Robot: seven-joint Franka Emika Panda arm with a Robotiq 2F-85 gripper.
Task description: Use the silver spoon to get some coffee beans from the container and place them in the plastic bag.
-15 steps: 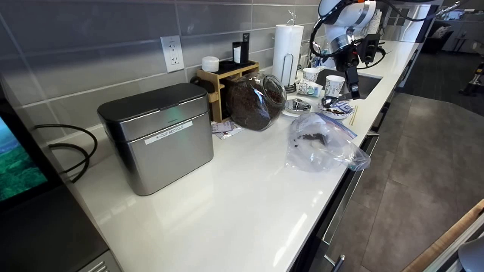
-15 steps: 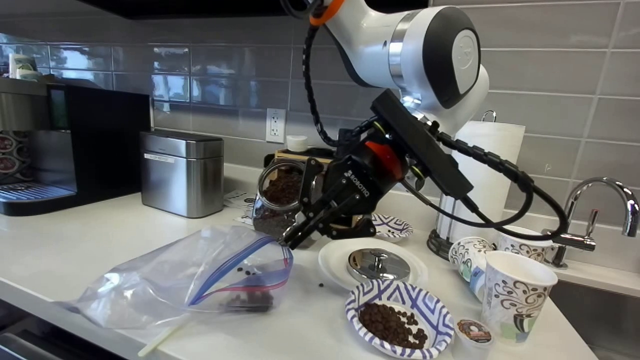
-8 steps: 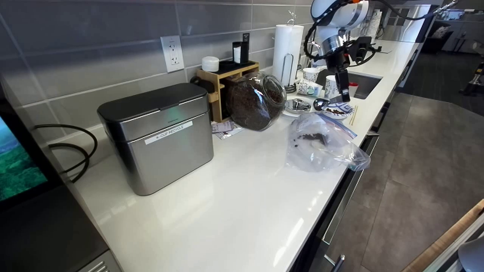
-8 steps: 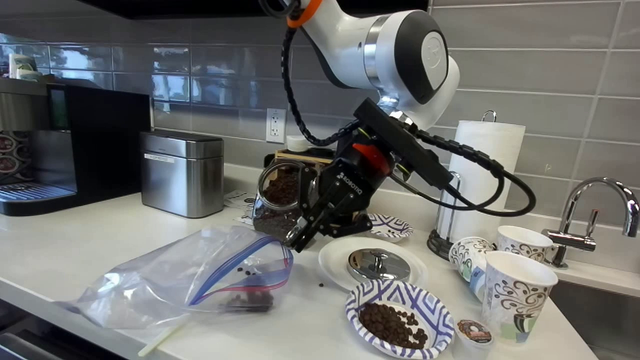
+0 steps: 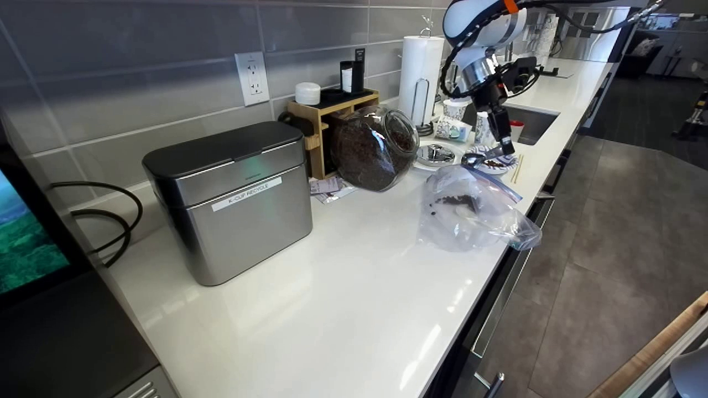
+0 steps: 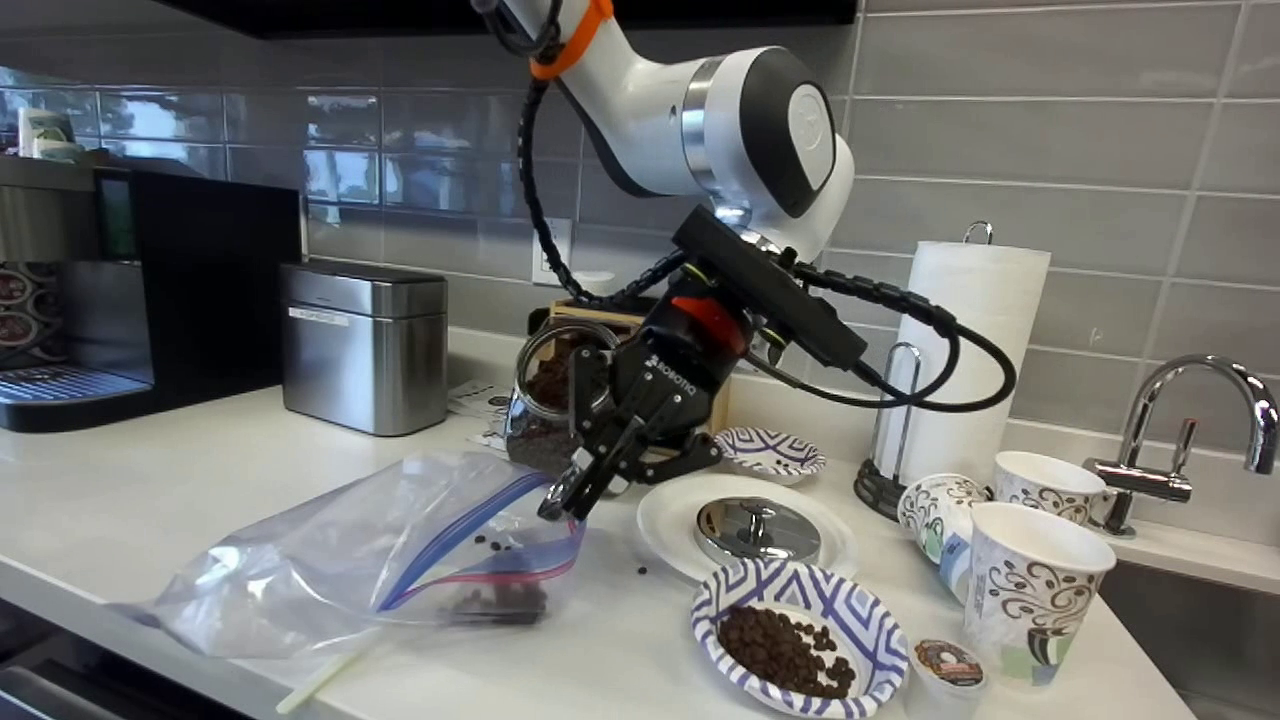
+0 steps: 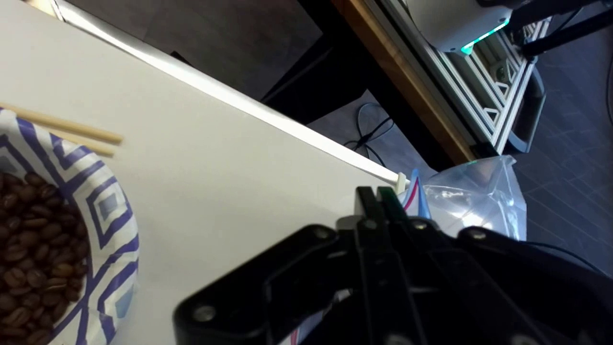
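My gripper (image 5: 508,150) is shut on the silver spoon (image 5: 472,159). In an exterior view the gripper (image 6: 585,505) and spoon bowl (image 6: 552,506) are over the open zip mouth of the clear plastic bag (image 6: 320,560). I cannot tell whether the spoon touches the bag or holds beans. The bag (image 5: 459,229) lies on the counter with some dark beans inside (image 6: 505,602). The glass jar (image 5: 362,146) of coffee beans lies tilted behind. A patterned paper bowl (image 6: 722,605) holds more beans (image 6: 775,648). In the wrist view the fingertips (image 7: 375,194) are close together; the spoon is hidden.
A white plate with a metal lid (image 6: 757,530) stands behind the bowl. Paper cups (image 6: 1035,590) and a small pod (image 6: 945,675) are to its right. The paper towel roll (image 5: 421,80) and grey metal box (image 5: 249,204) are along the wall. Thin sticks (image 5: 518,168) lie near the counter edge.
The arm has swung toward the bag and the gripper has lowered and tilted further down. The spoon has come down to the bag's mouth. The bag, jar and bowl have not moved.
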